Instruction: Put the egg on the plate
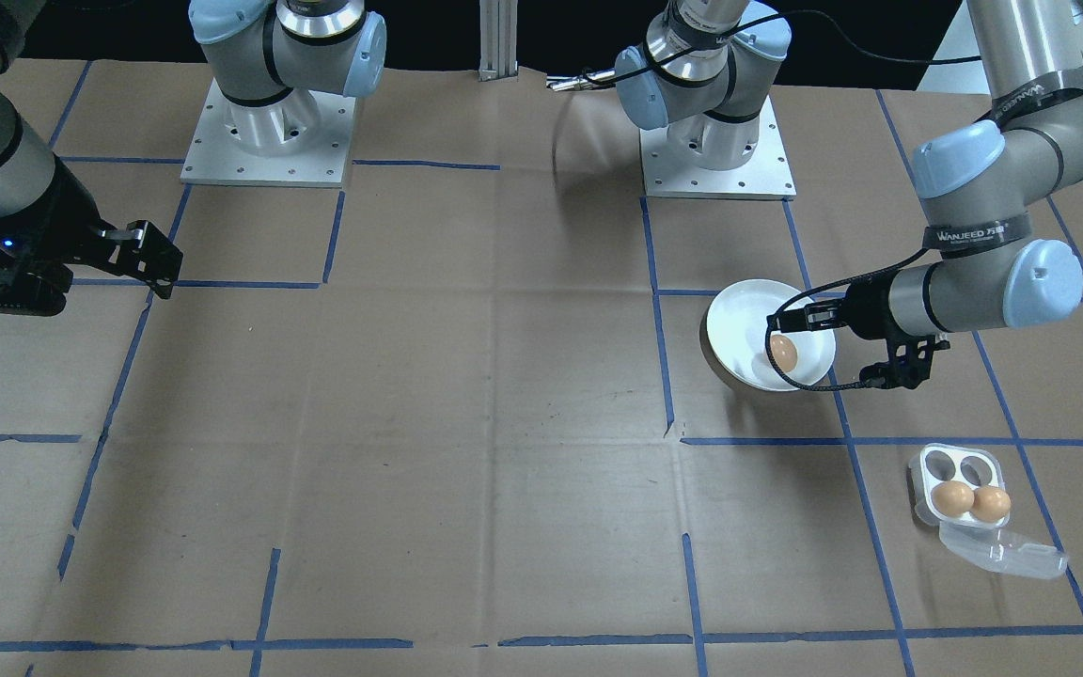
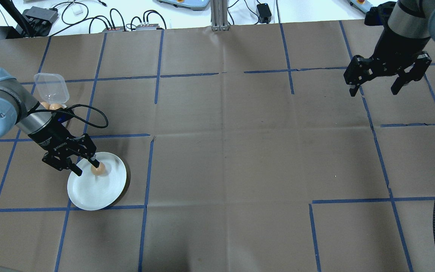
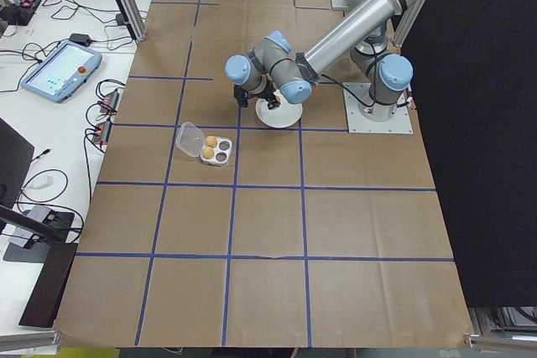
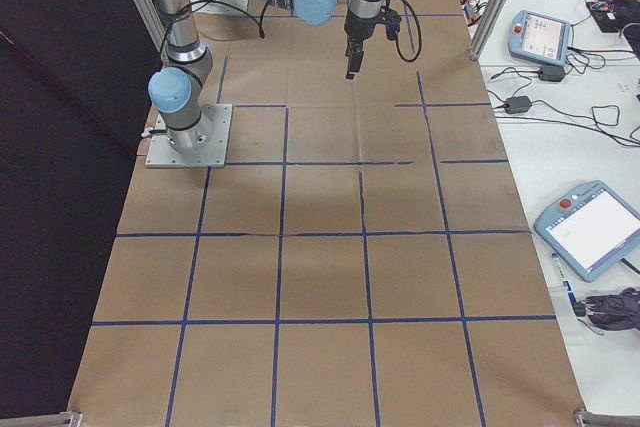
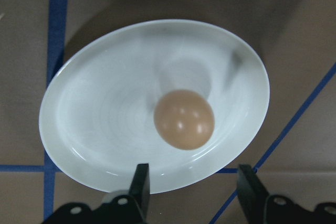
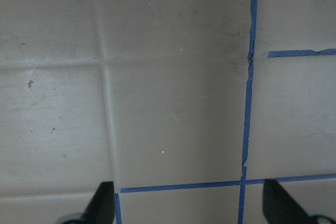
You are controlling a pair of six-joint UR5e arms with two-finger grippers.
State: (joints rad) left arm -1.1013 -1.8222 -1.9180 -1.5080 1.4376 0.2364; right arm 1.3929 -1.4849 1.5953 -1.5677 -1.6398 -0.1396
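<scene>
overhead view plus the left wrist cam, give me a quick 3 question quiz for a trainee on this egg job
1. True or false: the egg lies on the plate.
2. How many eggs remain in the carton?
3. The left gripper is: A) shut on the egg, B) open, fingers clear of the egg, C) out of view.

Key: 1 true; 2 two; 3 B.

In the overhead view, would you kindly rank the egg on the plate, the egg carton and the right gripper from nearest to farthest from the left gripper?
1. Egg, on the plate, just beyond the left gripper fingertips.
2. Egg carton, behind the arm, far left.
3. Right gripper, far right.
</scene>
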